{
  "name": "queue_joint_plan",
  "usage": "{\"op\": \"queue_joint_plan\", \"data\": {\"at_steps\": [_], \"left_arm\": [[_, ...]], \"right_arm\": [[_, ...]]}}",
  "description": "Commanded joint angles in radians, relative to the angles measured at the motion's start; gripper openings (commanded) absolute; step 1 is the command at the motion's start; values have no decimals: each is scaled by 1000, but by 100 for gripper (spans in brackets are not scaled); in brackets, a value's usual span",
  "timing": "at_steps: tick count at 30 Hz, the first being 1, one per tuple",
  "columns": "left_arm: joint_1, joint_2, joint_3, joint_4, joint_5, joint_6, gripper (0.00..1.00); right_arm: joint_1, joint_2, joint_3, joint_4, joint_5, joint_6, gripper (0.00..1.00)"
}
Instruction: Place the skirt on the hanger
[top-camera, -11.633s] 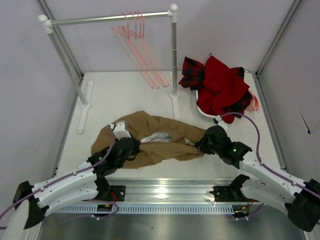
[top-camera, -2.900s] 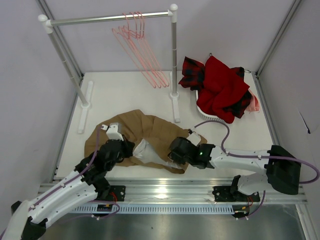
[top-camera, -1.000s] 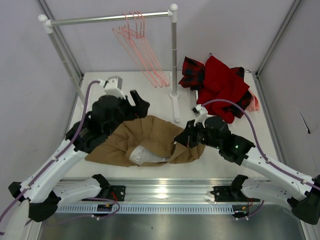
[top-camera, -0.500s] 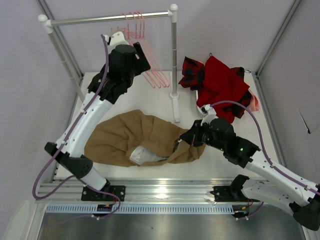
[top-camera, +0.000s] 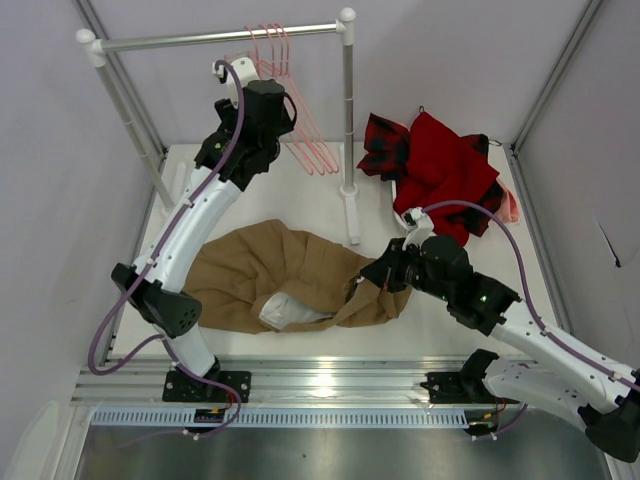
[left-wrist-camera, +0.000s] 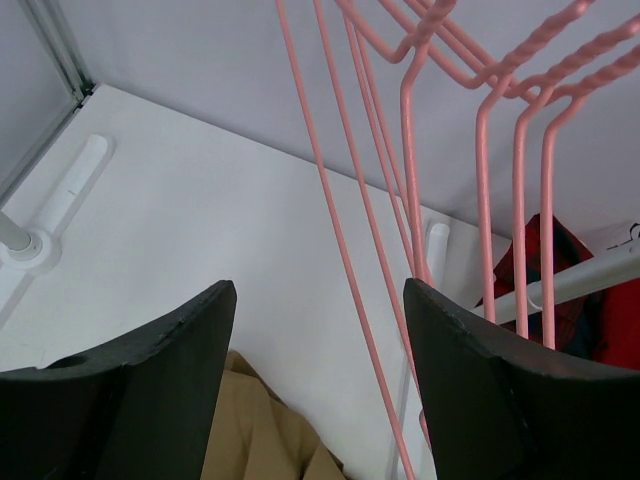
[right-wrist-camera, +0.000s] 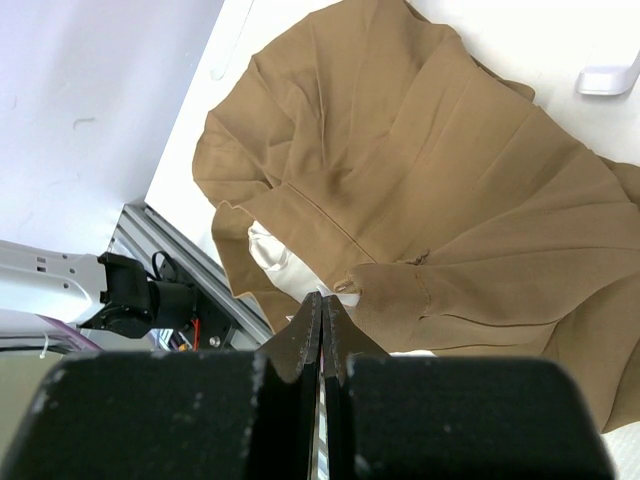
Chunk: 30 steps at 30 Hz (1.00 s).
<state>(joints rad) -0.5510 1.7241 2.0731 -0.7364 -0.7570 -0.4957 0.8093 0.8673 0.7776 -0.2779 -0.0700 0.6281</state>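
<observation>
The tan skirt (top-camera: 285, 275) lies crumpled on the table, pale lining (top-camera: 290, 312) showing at its front. My right gripper (top-camera: 372, 280) is shut on the skirt (right-wrist-camera: 420, 170) at its right-hand edge; in the right wrist view the closed tips (right-wrist-camera: 322, 298) pinch cloth by the lining. Several pink hangers (top-camera: 295, 125) hang from the rail. My left gripper (top-camera: 287, 108) is raised up to them, open. In the left wrist view one hanger wire (left-wrist-camera: 345, 250) runs down between the spread fingers (left-wrist-camera: 170, 380), touching neither. A corner of the skirt (left-wrist-camera: 250, 430) shows below.
The rail (top-camera: 220, 38) rests on two posts, the right one (top-camera: 347, 120) standing just behind the skirt. A white basket (top-camera: 412, 230) at the back right holds a red garment (top-camera: 445, 175) and plaid cloth (top-camera: 385, 140). Walls close in both sides.
My left arm has let go of the skirt and swung up to the hangers, its jaws now open. The right gripper has moved up, still pinching the skirt's edge.
</observation>
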Motion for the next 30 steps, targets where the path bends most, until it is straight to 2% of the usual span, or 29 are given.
{"op": "queue_joint_plan", "data": {"at_steps": [1,9,14,20,30], "left_arm": [[13,-17,-8,97,-16,17,74],[14,-15,-22,143,41,28,74],[16,21,-18,135,24,32,72],[28,52,-16,126,-45,39,62],[40,45,-59,238,-114,173,50]], "right_arm": [[-10,-13,25,45,-11,-8,0],[-18,-7,25,46,-13,-8,0],[-25,6,34,46,-25,-11,0],[-30,1,40,42,-21,-13,0],[-36,10,43,48,-17,-11,0]]}}
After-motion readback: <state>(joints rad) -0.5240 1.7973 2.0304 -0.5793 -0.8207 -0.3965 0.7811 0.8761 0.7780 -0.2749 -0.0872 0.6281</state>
